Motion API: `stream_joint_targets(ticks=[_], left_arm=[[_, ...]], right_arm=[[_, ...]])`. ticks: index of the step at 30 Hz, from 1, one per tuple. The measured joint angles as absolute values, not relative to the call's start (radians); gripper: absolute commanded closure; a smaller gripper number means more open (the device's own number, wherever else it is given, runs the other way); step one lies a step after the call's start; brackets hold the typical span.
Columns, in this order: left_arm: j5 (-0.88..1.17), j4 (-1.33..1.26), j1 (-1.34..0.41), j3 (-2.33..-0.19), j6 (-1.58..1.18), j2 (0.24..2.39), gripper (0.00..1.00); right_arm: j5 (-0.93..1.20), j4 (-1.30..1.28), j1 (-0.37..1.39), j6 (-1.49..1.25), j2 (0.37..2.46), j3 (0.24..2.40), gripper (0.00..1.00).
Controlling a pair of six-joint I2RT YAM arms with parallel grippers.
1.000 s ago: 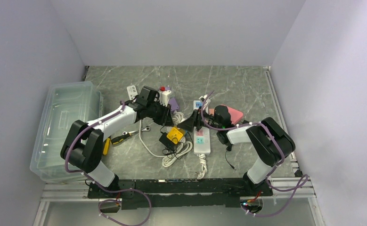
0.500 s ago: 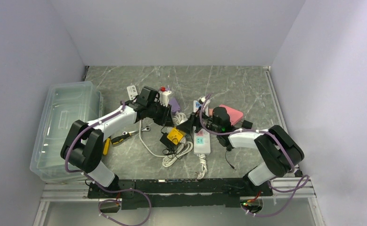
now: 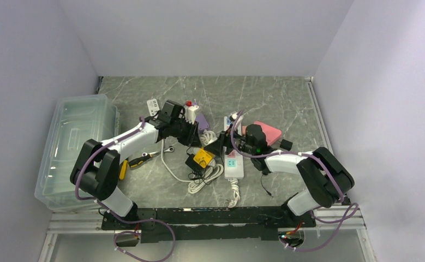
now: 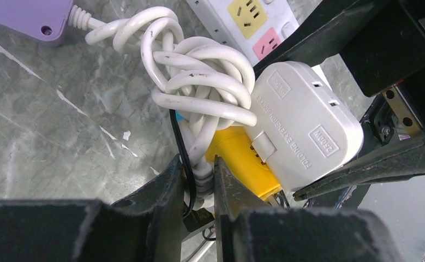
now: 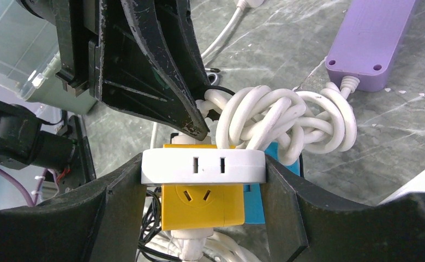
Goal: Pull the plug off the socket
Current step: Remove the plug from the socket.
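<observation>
A flat white plug (image 5: 203,166) sits plugged onto a yellow socket cube (image 5: 202,204). My right gripper (image 5: 203,176) is shut on the plug, one finger against each of its short ends. My left gripper (image 4: 198,164) is shut on the white cord (image 4: 203,177) where it leaves the yellow socket cube (image 4: 243,158); a thin black wire is caught in the same grip. The left wrist view shows the plug (image 4: 303,125) just right of those fingers. From above, the left gripper (image 3: 191,136) and right gripper (image 3: 221,143) meet over the cube (image 3: 202,156).
A knotted white cable (image 4: 199,71) runs to a purple power strip (image 5: 371,43). A white power strip (image 3: 233,161), a pink box (image 3: 270,132) and coiled cable (image 3: 204,177) lie around the grippers. Hand tools (image 3: 139,160) and a clear bin (image 3: 76,147) are at left.
The right arm's elbow has swung outward to the right and toward the near edge, while its gripper stays on the plug. The left arm has not moved.
</observation>
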State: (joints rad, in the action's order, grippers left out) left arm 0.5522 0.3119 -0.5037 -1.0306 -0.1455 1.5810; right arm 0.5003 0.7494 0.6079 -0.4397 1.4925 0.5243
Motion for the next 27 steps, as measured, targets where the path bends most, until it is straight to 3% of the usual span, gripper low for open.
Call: stream_joint_targets(ticks=[13, 27], left_arm=[[0.551, 0.298, -0.515, -1.031, -0.132, 1.581, 1.0], [0.583, 0.3, -0.476, -1.031, -0.16, 1.581, 1.0]], right_arm=[[0.638, 0.834, 0.533, -0.541, 1.566, 0.524, 1.0], [0.559, 0.791, 0.57, -0.477, 1.519, 0.524, 1.0]])
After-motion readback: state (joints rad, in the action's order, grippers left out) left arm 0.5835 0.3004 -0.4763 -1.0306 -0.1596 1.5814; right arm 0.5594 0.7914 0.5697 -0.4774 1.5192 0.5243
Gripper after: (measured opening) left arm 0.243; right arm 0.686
